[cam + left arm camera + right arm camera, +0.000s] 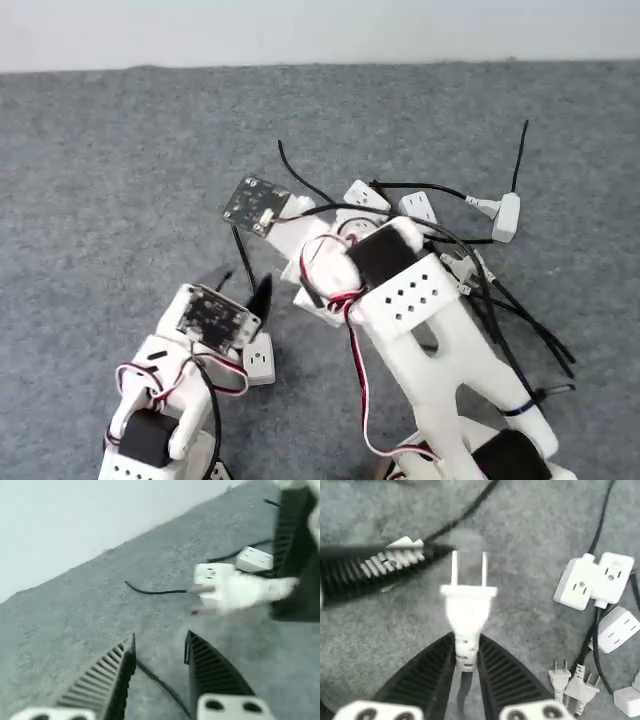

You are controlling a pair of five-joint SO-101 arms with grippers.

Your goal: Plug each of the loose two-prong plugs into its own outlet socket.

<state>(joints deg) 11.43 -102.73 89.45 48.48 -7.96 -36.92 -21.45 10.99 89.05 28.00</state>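
Where the right gripper [466, 649] clamps it, the plug [467, 607] extends lengthwise, prongs outward.

the plug [466, 611] sits in the right gripper [466, 647], prongs just before the left gripper [159, 650]; outlet sockets [592, 580] lie beside it.

The left gripper [160, 637] hangs over grey carpet [75, 615], its 2 ribbed fingers apart and a black cable [161, 684] beneath the gap. At 1 o'clock, the right gripper [290, 586] holds a white plug [225, 592], with an outlet socket [254, 559] just beyond.
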